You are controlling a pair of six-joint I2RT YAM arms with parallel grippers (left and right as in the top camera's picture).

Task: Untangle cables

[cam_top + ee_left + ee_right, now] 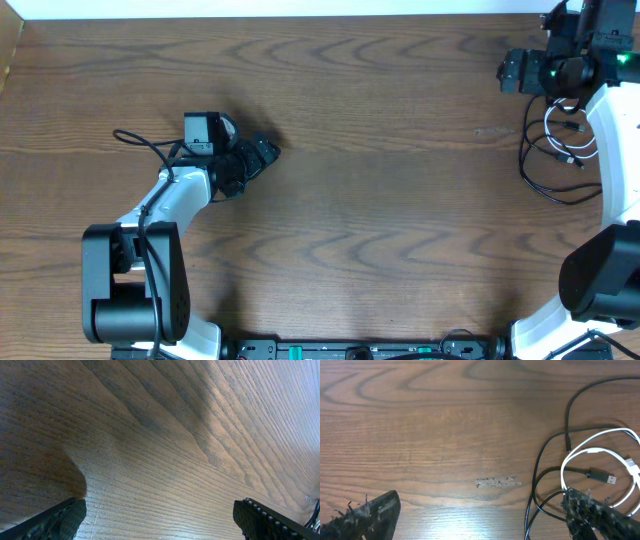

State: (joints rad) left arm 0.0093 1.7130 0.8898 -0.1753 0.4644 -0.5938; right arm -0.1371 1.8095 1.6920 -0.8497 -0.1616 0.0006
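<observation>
The black cable (523, 163) and the white cable (549, 128) lie looped together on the wooden table at the far right, beside my right arm. In the right wrist view the black cable (538, 472) curves in several loops around the white cable (580, 451), and a small black plug (600, 476) lies inside the white loop. My right gripper (480, 520) is open and empty. Its right finger is over the edge of the loops. It also shows in the overhead view (513, 72) above the tangle. My left gripper (262, 152) is open and empty over bare wood (160, 525), far from the cables.
A thicker black wire (137, 140) of the left arm runs along the top of that arm. A pale scuff mark (497, 481) is on the wood left of the cables. The table's back edge (300, 15) runs along the top.
</observation>
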